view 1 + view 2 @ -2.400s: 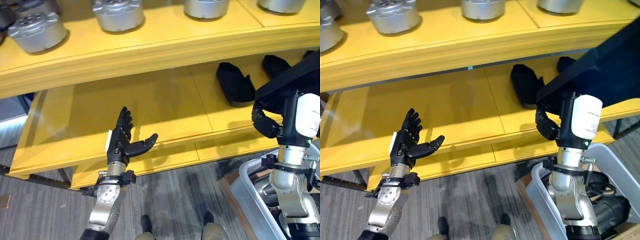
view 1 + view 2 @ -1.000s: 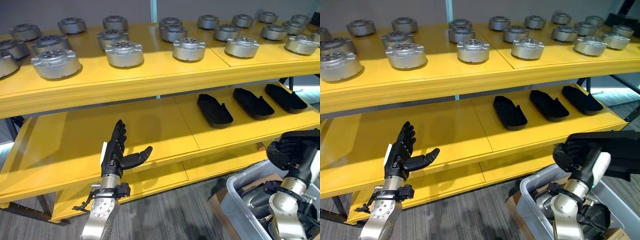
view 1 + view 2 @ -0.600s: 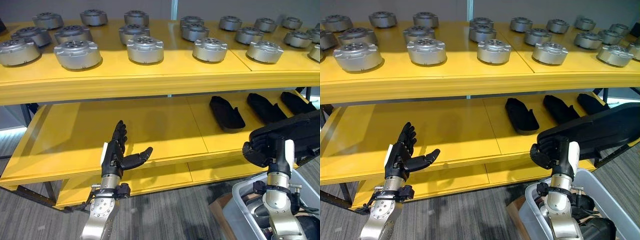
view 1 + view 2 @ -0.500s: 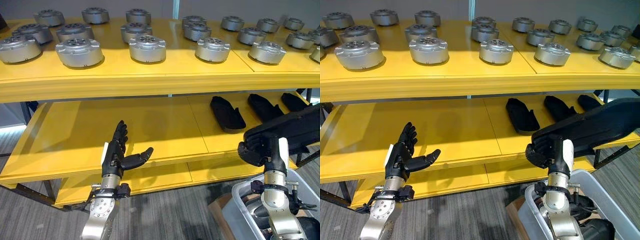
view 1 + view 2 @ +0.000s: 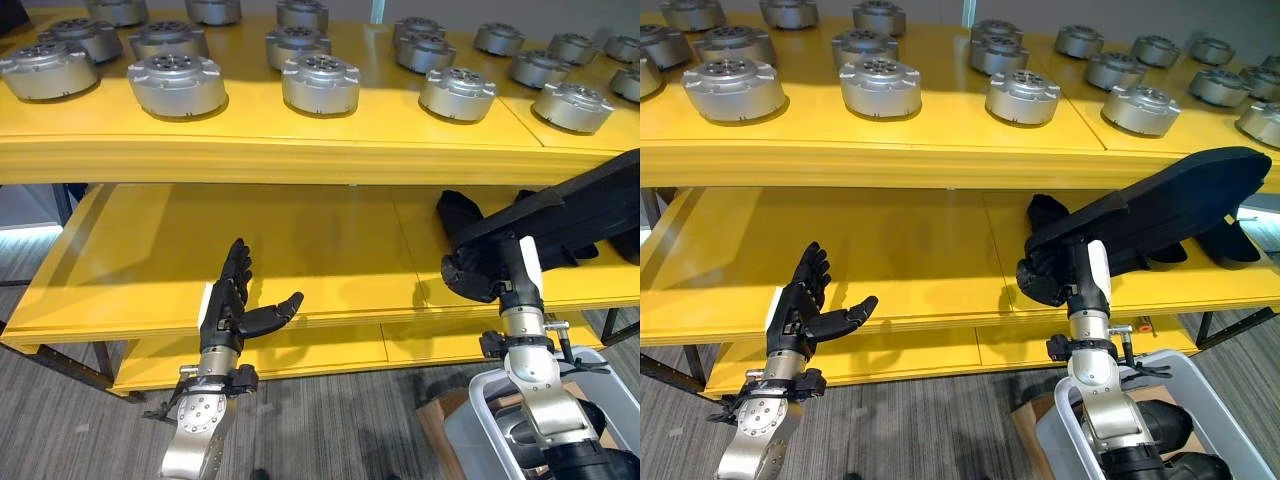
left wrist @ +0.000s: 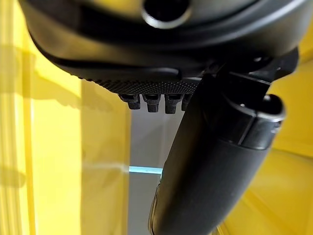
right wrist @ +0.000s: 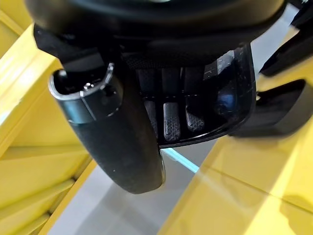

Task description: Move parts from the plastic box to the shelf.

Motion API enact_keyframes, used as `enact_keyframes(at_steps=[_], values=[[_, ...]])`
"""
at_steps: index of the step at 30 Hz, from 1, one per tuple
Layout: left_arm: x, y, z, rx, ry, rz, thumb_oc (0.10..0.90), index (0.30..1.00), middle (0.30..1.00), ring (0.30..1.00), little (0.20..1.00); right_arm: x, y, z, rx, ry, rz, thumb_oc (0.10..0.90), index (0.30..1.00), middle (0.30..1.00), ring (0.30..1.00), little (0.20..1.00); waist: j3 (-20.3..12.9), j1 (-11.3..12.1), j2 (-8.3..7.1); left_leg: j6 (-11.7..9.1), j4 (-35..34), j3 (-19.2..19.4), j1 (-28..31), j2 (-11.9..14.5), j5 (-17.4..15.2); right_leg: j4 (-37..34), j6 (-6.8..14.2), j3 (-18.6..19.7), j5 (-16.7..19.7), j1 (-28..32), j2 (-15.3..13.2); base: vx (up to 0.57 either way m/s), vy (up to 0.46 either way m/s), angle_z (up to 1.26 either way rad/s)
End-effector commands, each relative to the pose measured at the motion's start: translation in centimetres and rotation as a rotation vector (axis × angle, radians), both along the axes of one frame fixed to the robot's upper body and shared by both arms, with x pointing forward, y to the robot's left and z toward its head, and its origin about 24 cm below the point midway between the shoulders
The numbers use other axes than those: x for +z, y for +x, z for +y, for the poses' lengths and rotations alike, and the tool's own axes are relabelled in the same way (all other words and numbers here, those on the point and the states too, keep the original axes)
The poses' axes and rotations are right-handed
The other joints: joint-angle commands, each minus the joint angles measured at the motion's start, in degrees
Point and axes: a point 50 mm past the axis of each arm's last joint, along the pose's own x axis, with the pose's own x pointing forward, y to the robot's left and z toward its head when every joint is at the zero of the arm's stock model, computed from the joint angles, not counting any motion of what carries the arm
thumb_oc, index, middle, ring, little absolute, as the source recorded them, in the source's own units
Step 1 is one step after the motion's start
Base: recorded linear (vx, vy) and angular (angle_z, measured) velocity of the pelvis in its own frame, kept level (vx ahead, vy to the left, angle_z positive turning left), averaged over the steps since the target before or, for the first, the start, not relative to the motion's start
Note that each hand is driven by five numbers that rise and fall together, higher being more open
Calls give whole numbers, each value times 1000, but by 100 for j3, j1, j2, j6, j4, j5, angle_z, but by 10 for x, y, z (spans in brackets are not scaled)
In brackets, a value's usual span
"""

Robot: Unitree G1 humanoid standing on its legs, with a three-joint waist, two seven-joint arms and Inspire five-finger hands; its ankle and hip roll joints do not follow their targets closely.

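Note:
My right hand (image 5: 1044,276) is shut on one end of a long, flat black part (image 5: 1160,212), which slants up to the right in front of the yellow middle shelf (image 5: 300,240). In the right wrist view the fingers (image 7: 168,120) curl round the part's glossy edge (image 7: 232,98), with the thumb (image 7: 117,142) alongside. The translucent plastic box (image 5: 1061,425) stands on the floor at the lower right, below that arm, with dark parts inside. My left hand (image 5: 236,308) is open, palm facing inward, at the front edge of the middle shelf and holds nothing.
Several round silver parts (image 5: 320,82) stand in rows on the upper shelf. Other black parts (image 5: 1041,212) lie on the right half of the middle shelf; its left half is bare. A cardboard box (image 5: 436,425) sits beside the plastic box.
The camera has tilted and shifted. My right hand has come down a little and turned, holding the black part in front of the middle shelf. The left hand stays put.

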Motion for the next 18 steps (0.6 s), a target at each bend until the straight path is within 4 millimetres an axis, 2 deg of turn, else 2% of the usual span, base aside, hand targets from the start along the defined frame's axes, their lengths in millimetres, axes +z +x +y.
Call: enact_keyframes(at_steps=[1, 7, 15, 18], values=[[53, 21, 6, -34, 24, -258, 900, 1000, 1000, 1000, 1000, 83, 20, 9, 99, -21, -368, 400, 300, 300, 300, 300, -208, 14, -125, 230, 276, 173, 172, 238, -453, 738, -70, 246, -278, -18, -72, -8, -6, 4], [53, 23, 6, -36, 25, -252, 900, 1000, 1000, 1000, 1000, 89, 29, 29, 184, 45, -374, 400, 300, 300, 300, 300, -178, 100, -131, 227, 255, 151, 188, 240, -450, 737, -78, 214, -306, 4, -68, -6, -3, 3], [53, 23, 6, -33, 34, -254, 900, 1000, 1000, 1000, 1000, 91, 24, 25, 144, 51, -406, 400, 300, 300, 300, 300, -161, 89, -116, 238, 251, 136, 193, 230, -467, 736, -70, 175, -276, 23, -84, -2, 2, 3], [53, 24, 6, -23, 33, -254, 900, 1000, 1000, 1000, 1000, 90, 20, 20, 110, 104, -430, 400, 300, 300, 300, 300, -160, 60, -103, 249, 250, 162, 214, 222, -480, 734, -63, 214, -272, 6, -89, 0, 0, 0]])
